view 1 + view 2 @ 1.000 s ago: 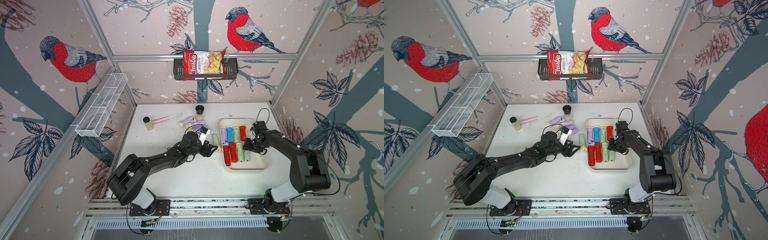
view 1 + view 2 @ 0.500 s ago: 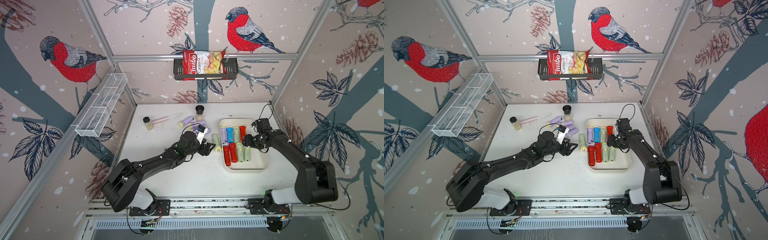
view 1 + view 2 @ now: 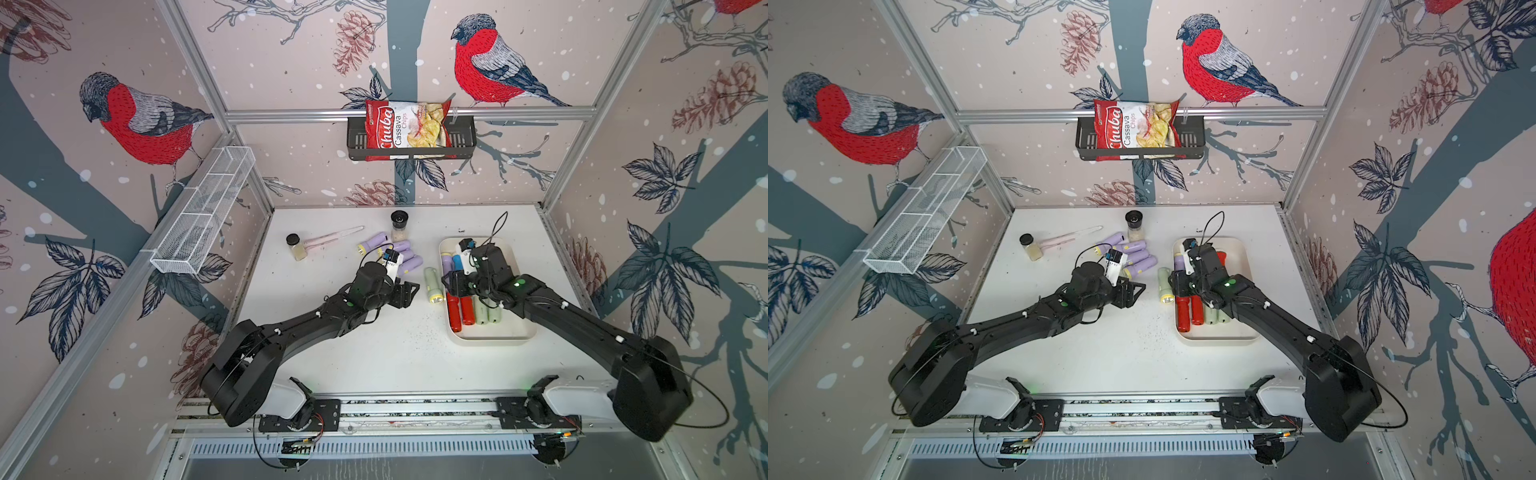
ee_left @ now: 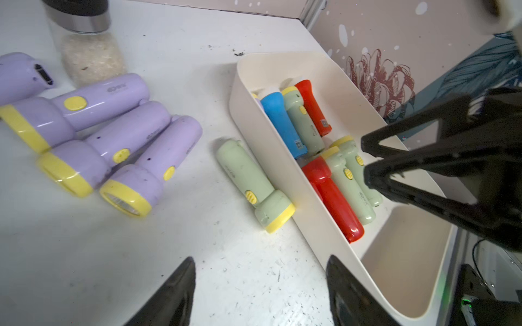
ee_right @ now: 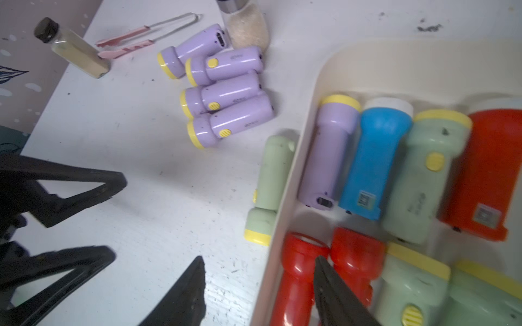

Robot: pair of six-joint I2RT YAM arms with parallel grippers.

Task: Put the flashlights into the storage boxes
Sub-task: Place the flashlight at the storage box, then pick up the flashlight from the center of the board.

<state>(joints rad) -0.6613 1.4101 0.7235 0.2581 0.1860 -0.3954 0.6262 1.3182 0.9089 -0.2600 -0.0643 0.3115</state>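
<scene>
Eight flashlights (image 5: 372, 163) lie side by side in the cream tray (image 3: 509, 328), likely so more fit. A pale green flashlight (image 4: 254, 183) lies on the table, touching the tray's outside wall. The left gripper (image 4: 260, 282) and right gripper (image 5: 260, 282) hang near it, fingers apart and empty, ready to grab.

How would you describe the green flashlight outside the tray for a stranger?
Find the cream tray on the table's right side. Just outside its left wall one flashlight lies alone. It is pale green with a yellow head; the other loose flashlights are lilac.
</scene>
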